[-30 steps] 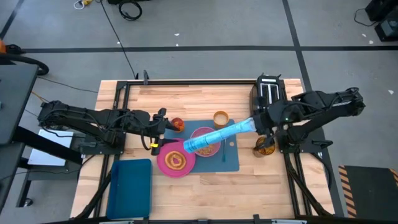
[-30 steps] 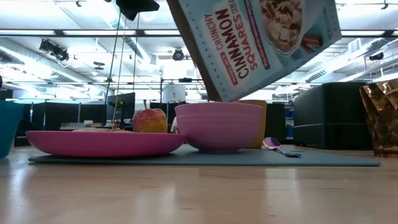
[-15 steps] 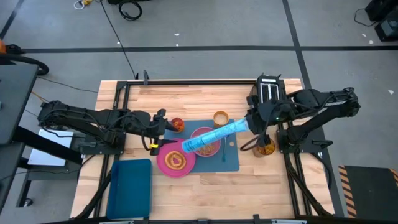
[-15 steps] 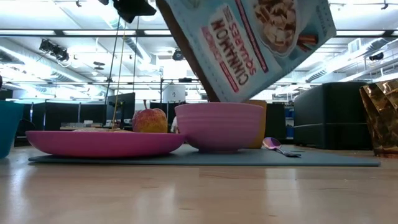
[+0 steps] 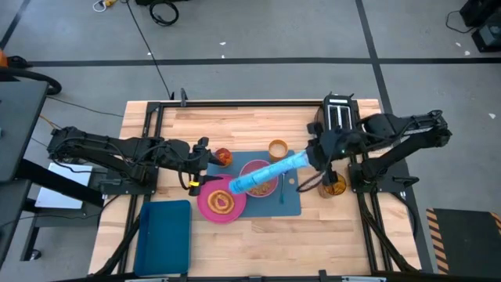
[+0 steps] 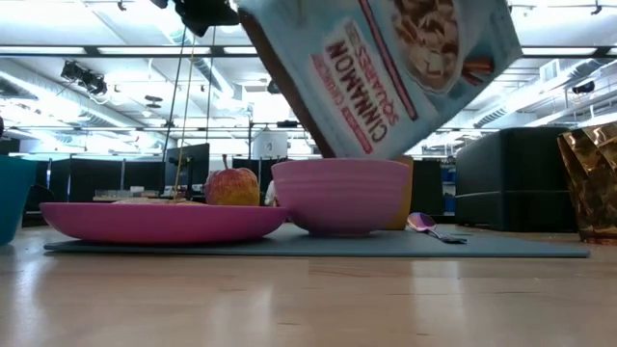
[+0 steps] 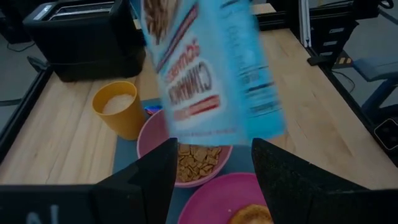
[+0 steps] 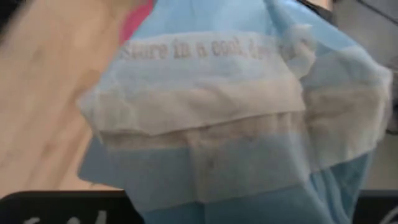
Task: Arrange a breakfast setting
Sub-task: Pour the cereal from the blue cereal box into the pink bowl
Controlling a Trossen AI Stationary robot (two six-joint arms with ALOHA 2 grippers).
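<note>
One plate point(image 5: 220, 204), one bowl point(image 5: 260, 179), one cup point(image 5: 277, 149), one apple point(image 5: 224, 157), one cereal box point(image 5: 270, 171).

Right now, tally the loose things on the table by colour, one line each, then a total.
Pink: 2, plate, bowl
Blue: 3, placemat, spoon, tray
Orange: 1, cup
Red: 1, apple
Black: 1, toaster
Amber: 1, glass
Brown: 1, toast
Total: 10

cereal box point(image 6: 386, 72) tipped steeper, shifted left
</note>
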